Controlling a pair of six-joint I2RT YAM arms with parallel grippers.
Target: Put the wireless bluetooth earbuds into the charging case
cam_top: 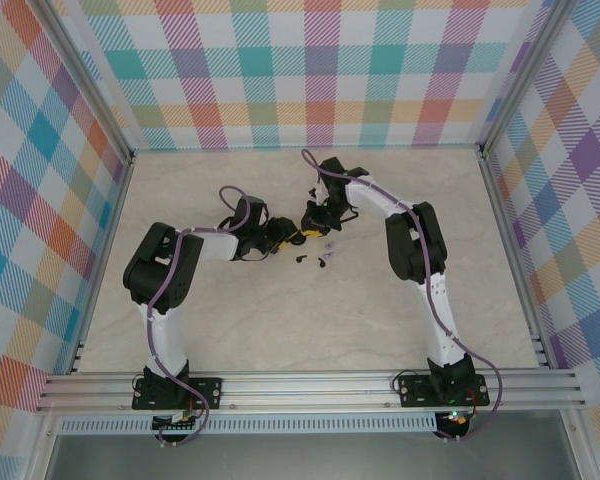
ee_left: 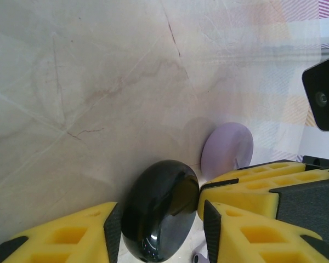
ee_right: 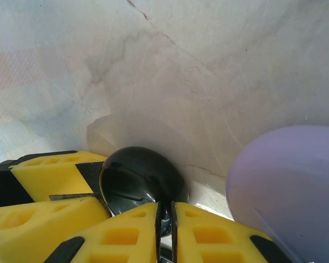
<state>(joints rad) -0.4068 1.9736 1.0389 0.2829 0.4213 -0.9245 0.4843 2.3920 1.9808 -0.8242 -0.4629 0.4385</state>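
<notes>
While the left gripper point(ee_left: 160, 227) clamps the black case point(ee_right: 140, 178), the right gripper point(ee_right: 165, 213) pinches its rim, fingers nearly together. A lavender case point(ee_left: 227, 149) lies just beside it.

a: where are the earbuds point(cam_top: 322, 263)?
b: tiny pieces lying loose, close together: black ones, plus two lavender earbuds point(cam_top: 329, 246).
a: and the cases?
b: glossy black charging case point(ee_left: 159, 211), with a round lavender case point(ee_left: 227, 149) near it.
</notes>
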